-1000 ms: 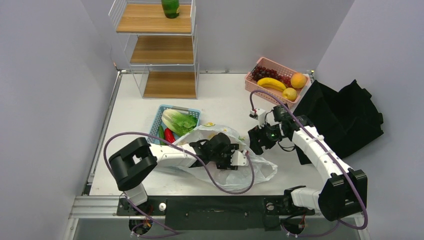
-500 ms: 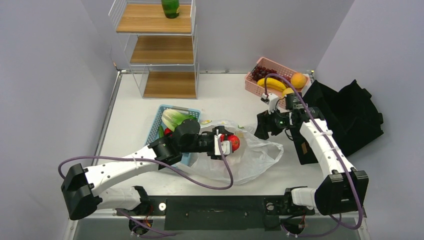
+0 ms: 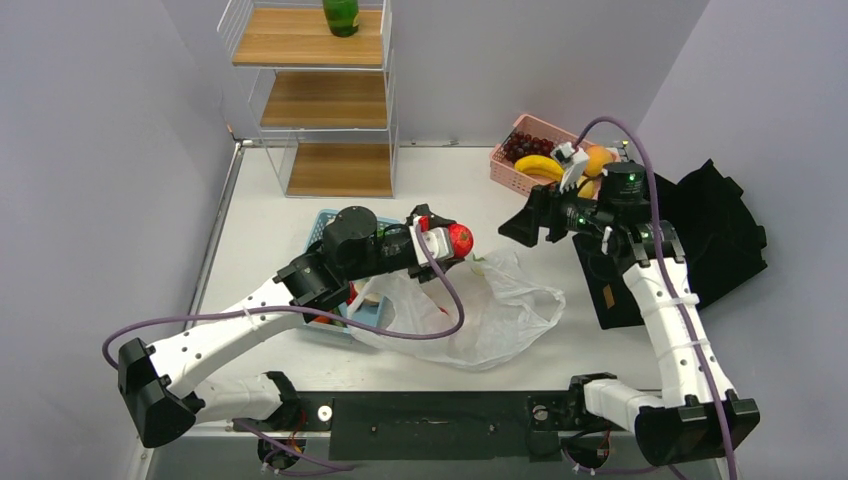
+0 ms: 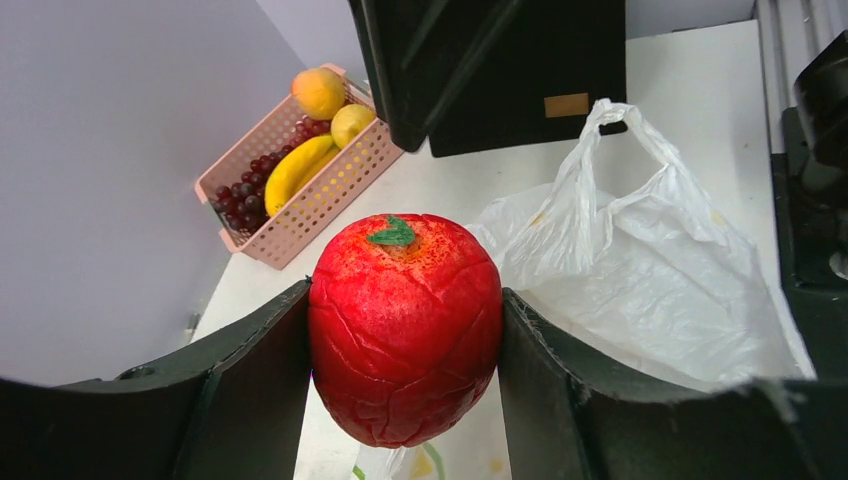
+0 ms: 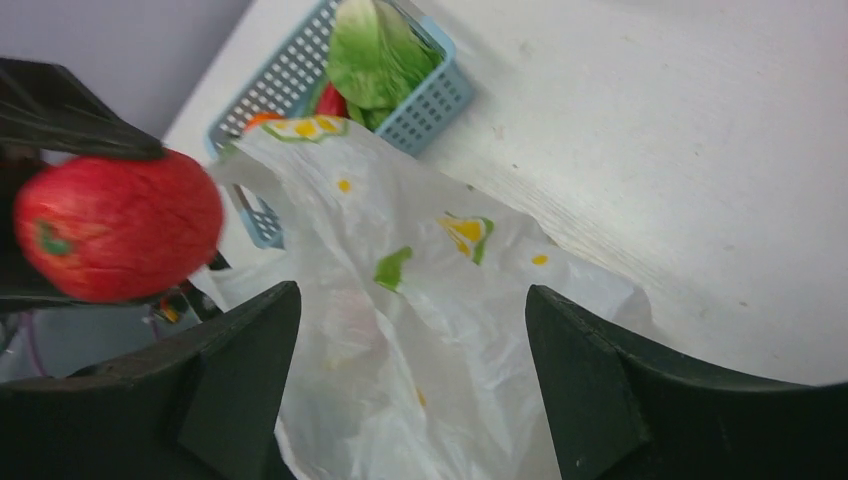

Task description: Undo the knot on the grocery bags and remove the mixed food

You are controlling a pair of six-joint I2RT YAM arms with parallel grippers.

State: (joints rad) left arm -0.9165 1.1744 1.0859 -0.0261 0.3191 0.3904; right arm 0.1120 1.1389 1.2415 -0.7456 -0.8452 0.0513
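Gripping one red apple [image 4: 405, 325]: left gripper [image 3: 452, 240], jaws about half spread, one finger pressed to each side of the fruit. The apple is wrinkled, with a green leaf mark on top. It is held in the air at the far edge of the grocery bag [image 3: 490, 310] and does not touch it.

Right gripper [image 3: 515, 228]: jaws wide apart with nothing between them. It is raised off the table [image 3: 440, 190] and points toward the apple and the bag from the right.

Grocery bag: thin white plastic with yellow slices and green marks. It lies crumpled on the table between the two arms, with one handle loop trailing toward the right. I cannot tell what else is inside.

Blue basket [image 5: 440, 95]: on the table just beside the bag's left side, partly under the left arm. It holds a lettuce [image 5: 375, 60] and something red.

Pink basket [image 4: 310, 205]: at the far right of the table, well apart from the bag. It holds a banana [image 4: 295, 170], dark grapes [image 4: 245, 190], an orange [image 4: 318, 92] and a yellowish fruit [image 4: 352, 122].

Black tote [image 3: 700, 230]: slumped at the right edge, behind the right arm.

Wire shelf unit [image 3: 315, 100]: far left corner, with three wooden boards. A green bottle [image 3: 341, 15] stands on the top board.
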